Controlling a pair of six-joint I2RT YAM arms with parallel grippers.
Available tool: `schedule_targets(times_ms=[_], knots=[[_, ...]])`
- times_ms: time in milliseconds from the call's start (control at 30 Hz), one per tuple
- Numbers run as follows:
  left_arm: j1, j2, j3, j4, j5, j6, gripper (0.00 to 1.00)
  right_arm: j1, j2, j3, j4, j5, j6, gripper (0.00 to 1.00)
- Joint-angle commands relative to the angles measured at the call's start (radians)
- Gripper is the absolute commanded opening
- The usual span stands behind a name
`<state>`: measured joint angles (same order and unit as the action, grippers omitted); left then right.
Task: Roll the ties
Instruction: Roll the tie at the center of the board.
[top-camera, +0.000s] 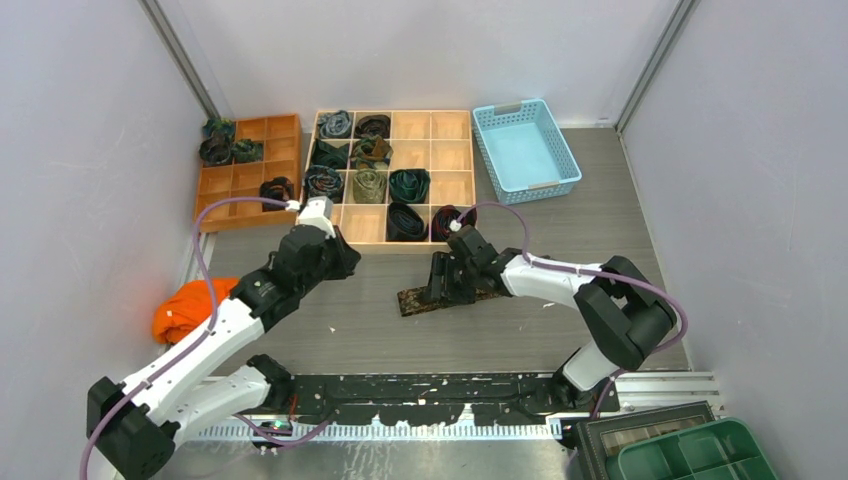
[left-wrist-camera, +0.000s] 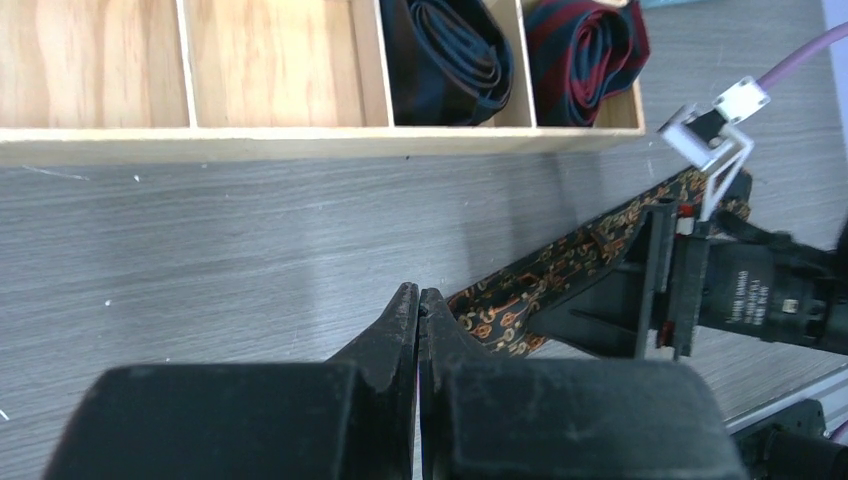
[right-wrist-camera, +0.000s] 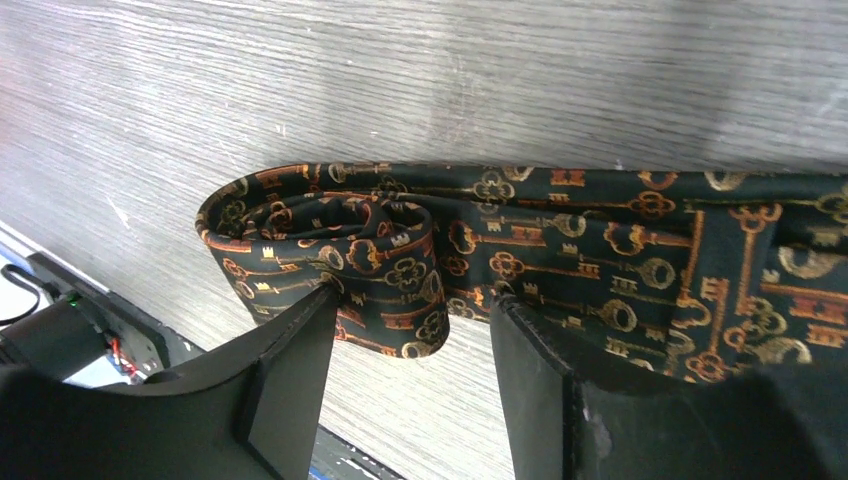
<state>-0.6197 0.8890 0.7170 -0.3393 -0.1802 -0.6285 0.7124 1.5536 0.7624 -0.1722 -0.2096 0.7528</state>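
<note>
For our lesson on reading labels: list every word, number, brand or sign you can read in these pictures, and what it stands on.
White print on the black housing behind the right fingers, left wrist view: too blurred to read.
Tie: key pattern only, no words.
Nothing else shows any text.

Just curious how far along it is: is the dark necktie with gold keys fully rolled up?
No, only one end of the dark key-patterned necktie is curled into a loose roll; the rest lies out flat.
</note>
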Motion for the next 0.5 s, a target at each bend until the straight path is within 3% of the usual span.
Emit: schedule_targets(times_ms=[0,233,467], knots=[[0.002,0.008,-0.038,0.108,0.021,-0.023,0.00,0.017,-0.091,0.050,-0.084,0.087,-0.027,0.64],[0.002,-0.062,-0.049,0.031,-0.081,-0.036,0.00,0.119,-0.173,0.157,-0.268,0.287,-0.059,0.64],[0.002,-0.286,0.012,-0.171,-0.222,-0.011,0.00,0.369,-0.019,0.400,-0.480,0.582,-0.079,0.68]])
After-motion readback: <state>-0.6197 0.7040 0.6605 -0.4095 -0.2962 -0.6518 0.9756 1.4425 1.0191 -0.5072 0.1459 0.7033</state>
